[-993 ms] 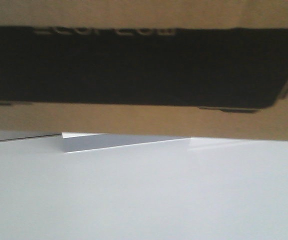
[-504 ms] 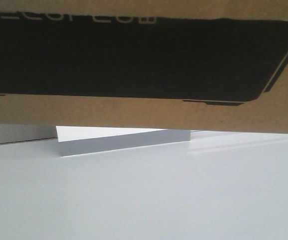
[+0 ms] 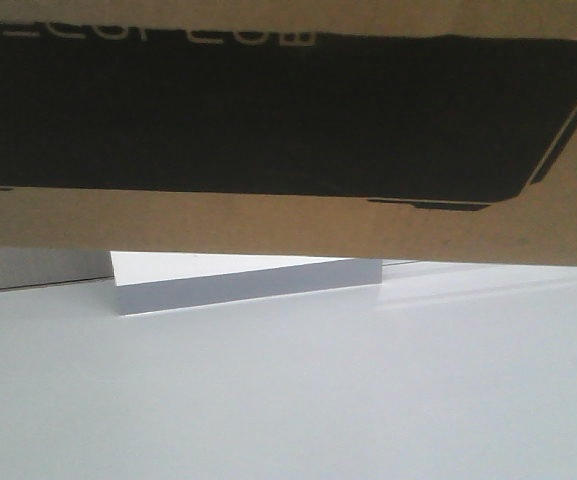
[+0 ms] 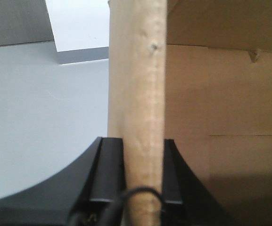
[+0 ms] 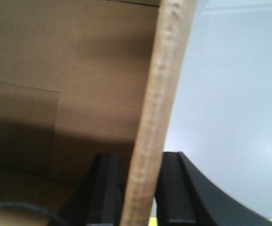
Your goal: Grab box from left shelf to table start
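Black left gripper point(image 4: 143, 145) and right gripper point(image 5: 142, 159) each pinch a rough, corrugated wall of the tan cardboard box point(image 3: 288, 222)

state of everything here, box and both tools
box: open, pinched at two opposite walls, over the table; touching it or not, cannot tell
left tool: shut on a box wall, one finger inside, one outside
right tool: shut on the opposite box wall, one finger inside, one outside
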Robot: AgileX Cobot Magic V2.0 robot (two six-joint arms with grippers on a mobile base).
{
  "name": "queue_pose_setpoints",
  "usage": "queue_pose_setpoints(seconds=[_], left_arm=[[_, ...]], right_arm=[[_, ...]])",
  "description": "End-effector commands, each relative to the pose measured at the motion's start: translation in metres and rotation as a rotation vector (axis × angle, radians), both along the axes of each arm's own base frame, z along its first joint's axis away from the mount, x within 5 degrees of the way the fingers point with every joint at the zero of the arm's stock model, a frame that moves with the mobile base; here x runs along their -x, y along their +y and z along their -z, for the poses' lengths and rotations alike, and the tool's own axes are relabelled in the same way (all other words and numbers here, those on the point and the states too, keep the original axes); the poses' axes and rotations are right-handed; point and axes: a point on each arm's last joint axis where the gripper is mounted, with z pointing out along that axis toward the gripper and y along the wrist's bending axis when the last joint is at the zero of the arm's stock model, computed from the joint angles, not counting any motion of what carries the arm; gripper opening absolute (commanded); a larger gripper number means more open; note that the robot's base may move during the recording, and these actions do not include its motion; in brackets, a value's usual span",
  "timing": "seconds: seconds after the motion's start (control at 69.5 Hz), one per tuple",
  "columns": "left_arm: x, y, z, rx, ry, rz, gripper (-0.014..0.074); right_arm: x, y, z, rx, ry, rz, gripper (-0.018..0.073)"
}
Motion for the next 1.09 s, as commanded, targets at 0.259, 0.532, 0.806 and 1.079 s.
queue_pose_setpoints(seconds=[0.259, 0.532, 0.806, 1.079], left_arm=[[0.0112, -0.0048, -0.0291, 0.15, -0.21, 0.048, -0.0104], [0.0112, -0.0048, -0.0291, 0.15, -0.21, 0.048, -0.0104], [0.0112, -0.0048, -0.0291, 0.15, -0.21, 0.048, -0.0104], [0.0113, -0.005, -0.0291, 0.152, -0.209, 0.049, -0.0104]], right_arm=[[0.0026, -0.0051, -0.0119, 0.042, -0.082, 0.022, 0.006], [0.0026, -0.0051, -0.0119, 0.042, -0.082, 0.022, 0.006], [0.0026, -0.0051, -0.0119, 0.042, -0.082, 0.022, 0.006], [0.0026, -0.0051, -0.0119, 0.042, -0.082, 0.022, 0.006]])
